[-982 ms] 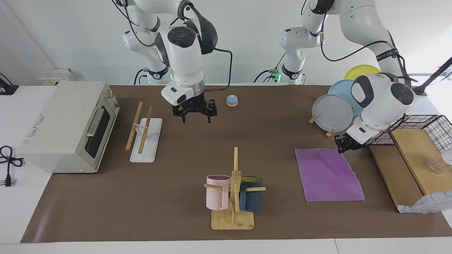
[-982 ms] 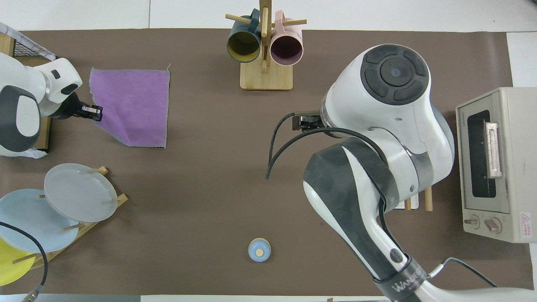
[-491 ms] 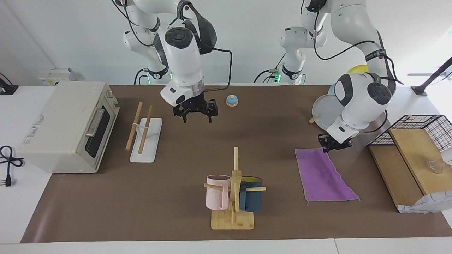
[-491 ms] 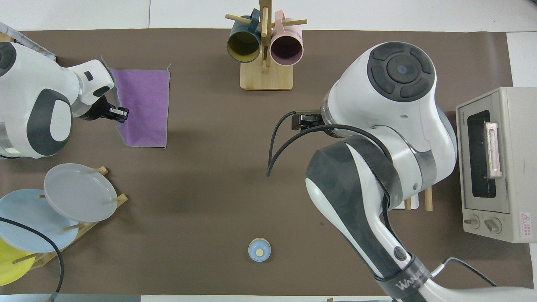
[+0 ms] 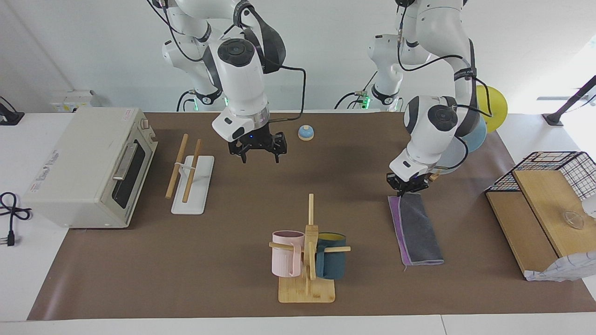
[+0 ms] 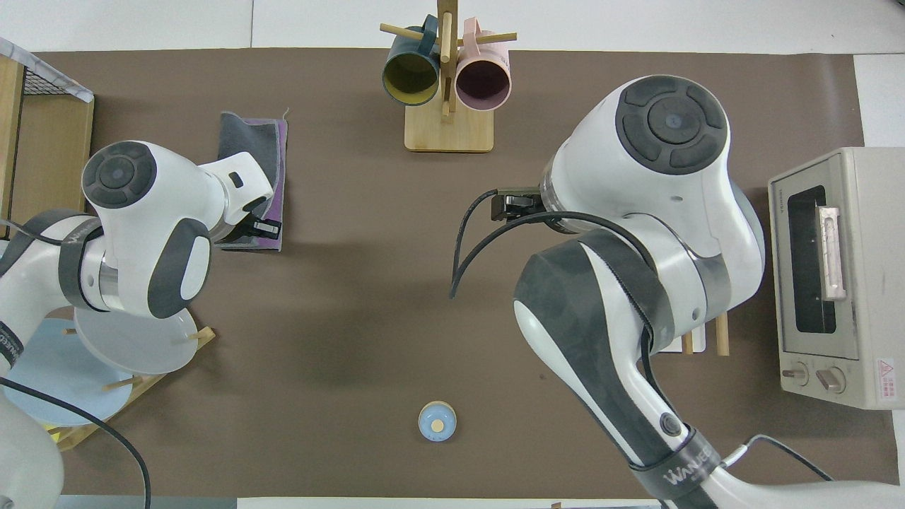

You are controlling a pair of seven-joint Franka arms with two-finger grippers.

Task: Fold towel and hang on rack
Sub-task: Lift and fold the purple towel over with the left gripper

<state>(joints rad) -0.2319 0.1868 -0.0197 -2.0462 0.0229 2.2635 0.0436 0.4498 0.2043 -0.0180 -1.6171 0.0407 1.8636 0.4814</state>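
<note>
Towel (image 5: pixel 416 227) now folded in half: dark grey face up, a thin purple strip showing along the edge toward the mug stand (image 5: pixel 308 260). Lies flat on the brown mat, beside the mug stand toward the left arm's end of the table. One second ago, spread open with the purple face up; half a second ago, only starting to turn over. First fold therefore essentially made.

Left gripper (image 5: pixel 408 186) at the towel corner nearest the robots, fingertips pinched together. Corner apparently still held, though contact at the cloth hard to confirm from either view. Has swept across the towel, carrying the edge over toward the mug stand.

Right gripper (image 5: pixel 257 150) spread wide, holding nothing, waiting over bare mat between the mug stand and the robots, about where it hung a second ago.

Rack (image 5: pixel 191 176) untouched, well apart from the mug stand toward the right arm's end of the table, in front of the toaster oven (image 5: pixel 88 165).

Judged next: release of the corner, then transfer of the folded towel across to the rack. Hanging not yet begun.
</note>
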